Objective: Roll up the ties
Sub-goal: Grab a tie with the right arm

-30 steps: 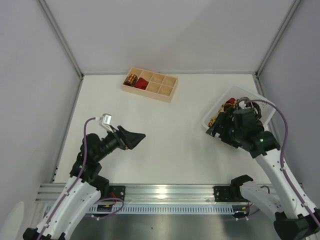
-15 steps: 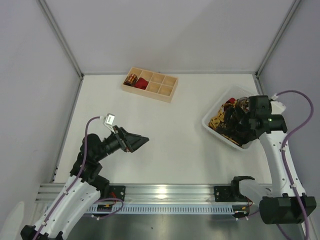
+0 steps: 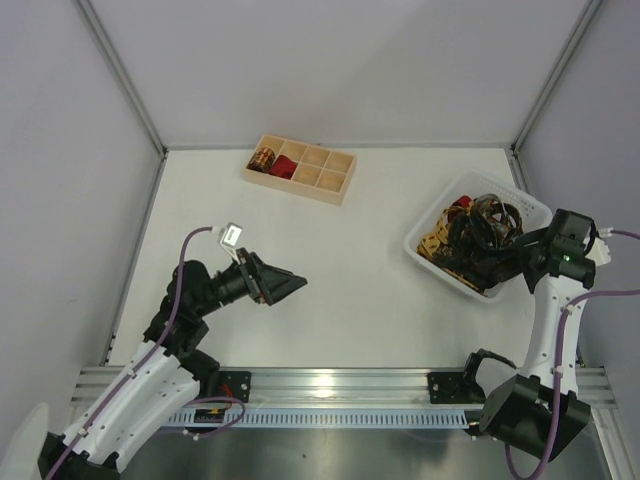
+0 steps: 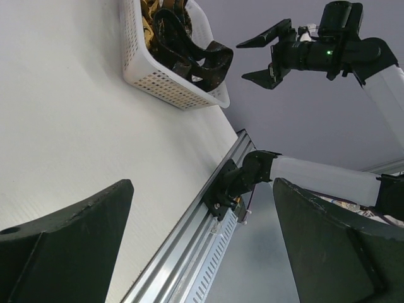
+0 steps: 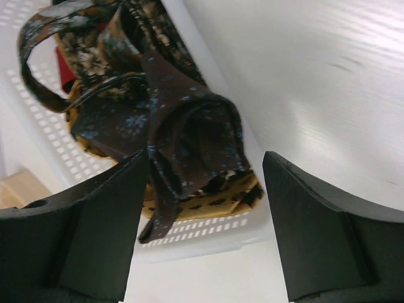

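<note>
1. The white plastic basket (image 4: 158,85) sits at the right side of the table (image 3: 350,260), within the right arm's reach. It holds the unrolled ties (image 3: 480,235) in a loose tangle.
2. A dark brown tie (image 5: 189,132) lies uppermost in the heap, folded over a gold-and-black tie (image 5: 211,192). A strip of red tie (image 5: 60,66) shows beneath. Being on top, the brown tie is probably the easiest one to lift out.
3. The right gripper (image 4: 243,61) hangs above the basket with its jaws spread and nothing between them. The left wrist view shows it clear of the heap. The wrist camera frames the brown tie between the two fingers, which suggests alignment for a downward pick.
4. The left gripper (image 3: 288,285) is also wide open and empty. It is held high over bare table, well apart from the basket, likely waiting to pin a tie end for rolling.
5. The pale wooden tray (image 3: 290,190) stands at the far edge. Two finished coils, one patterned coil (image 3: 264,158) and one red coil (image 3: 285,168), fill neighbouring compartments at its left end. Most of the task appears to remain.
</note>
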